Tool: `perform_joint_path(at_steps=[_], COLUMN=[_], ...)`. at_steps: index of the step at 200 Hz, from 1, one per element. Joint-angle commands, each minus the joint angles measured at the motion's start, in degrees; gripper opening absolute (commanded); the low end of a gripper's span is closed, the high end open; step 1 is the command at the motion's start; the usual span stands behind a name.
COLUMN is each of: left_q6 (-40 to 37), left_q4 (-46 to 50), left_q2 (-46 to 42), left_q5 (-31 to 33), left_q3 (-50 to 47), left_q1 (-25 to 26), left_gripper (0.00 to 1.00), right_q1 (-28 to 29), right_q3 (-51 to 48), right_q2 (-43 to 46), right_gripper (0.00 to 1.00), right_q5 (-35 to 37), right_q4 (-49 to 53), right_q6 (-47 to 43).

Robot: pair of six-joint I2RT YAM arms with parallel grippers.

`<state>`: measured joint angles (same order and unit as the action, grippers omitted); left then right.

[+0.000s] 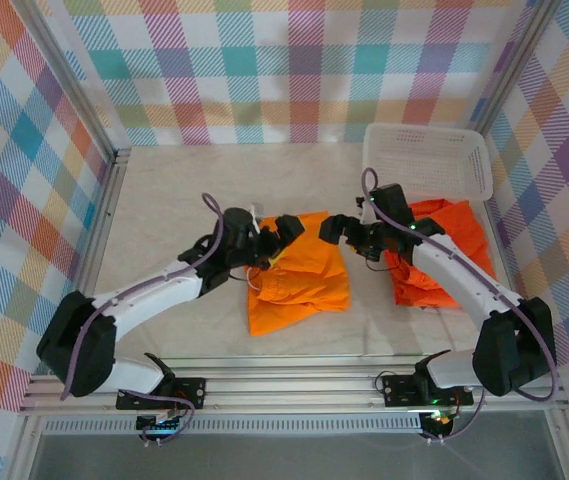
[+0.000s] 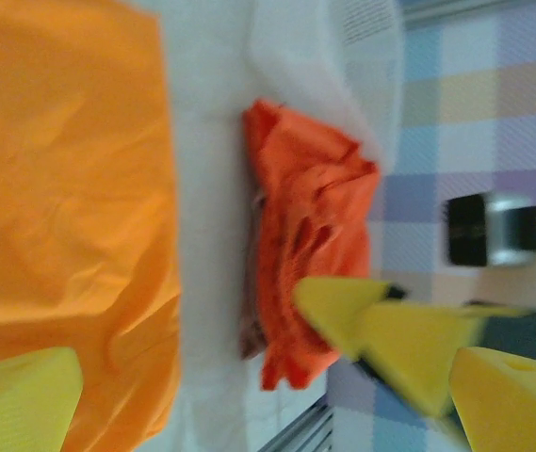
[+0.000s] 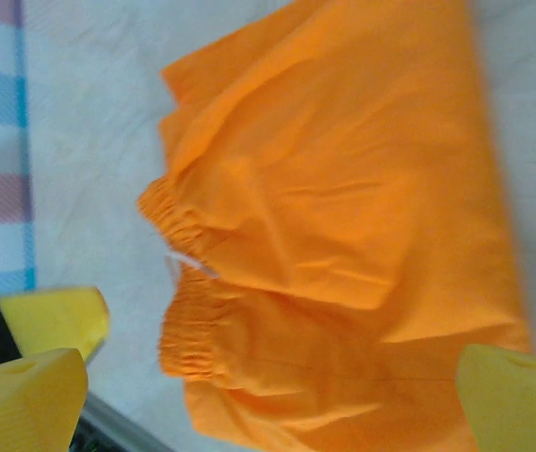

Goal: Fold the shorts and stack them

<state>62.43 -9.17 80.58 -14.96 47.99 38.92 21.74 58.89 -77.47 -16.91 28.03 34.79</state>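
A bright orange pair of shorts (image 1: 299, 278) lies folded flat mid-table, its gathered waist (image 3: 185, 282) and white drawstring (image 3: 187, 266) facing left. My left gripper (image 1: 282, 238) hovers open over its upper left corner. My right gripper (image 1: 346, 235) hovers open at its upper right corner. Nothing sits between either pair of fingers (image 2: 23, 400) (image 3: 517, 395). A pile of red-orange shorts (image 1: 434, 255) lies to the right, partly under my right arm. In the left wrist view that pile (image 2: 310, 226) has a dull pinkish layer (image 2: 249, 330) at its base.
A white lattice basket (image 1: 426, 160) stands at the back right, just behind the pile. Checked walls close the table in on three sides, and a metal rail (image 1: 294, 385) runs along the near edge. Bare tabletop (image 1: 174, 190) lies to the left and behind.
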Motion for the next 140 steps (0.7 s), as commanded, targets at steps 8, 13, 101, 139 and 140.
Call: perform_joint_path(at_steps=[8, 13, 101, 139, 140], left_q6=[2.69, 2.69, -3.08, -3.29, -3.29], left_q4=[-1.95, -2.21, -0.7, -0.24, -0.24], left_q2=[4.62, 4.84, 4.22, 3.67, 3.65], left_q5=[2.83, 3.15, 4.94, 5.2, 5.2], left_q3=[-6.39, -7.54, -16.78, -17.5, -17.49], left_q1=[1.33, 1.33, 0.68, 0.7, 0.71], left_gripper=[1.0, 1.0, 1.0, 1.0, 1.0], right_q1=[-4.5, -4.87, -3.46, -1.21, -1.15], right_q3=[-2.1, -2.12, 2.59, 4.47, 4.52], right_q2=[0.91, 0.78, -18.29, -23.98, -24.1], right_gripper=[0.99, 1.0, 1.0, 0.97, 0.97], right_q5=[-0.58, -1.11, -13.43, -13.06, -13.06], right_q4=[5.44, 5.54, 4.42, 2.62, 2.54], right_q6=[-4.53, -5.17, -16.4, -16.33, -16.33])
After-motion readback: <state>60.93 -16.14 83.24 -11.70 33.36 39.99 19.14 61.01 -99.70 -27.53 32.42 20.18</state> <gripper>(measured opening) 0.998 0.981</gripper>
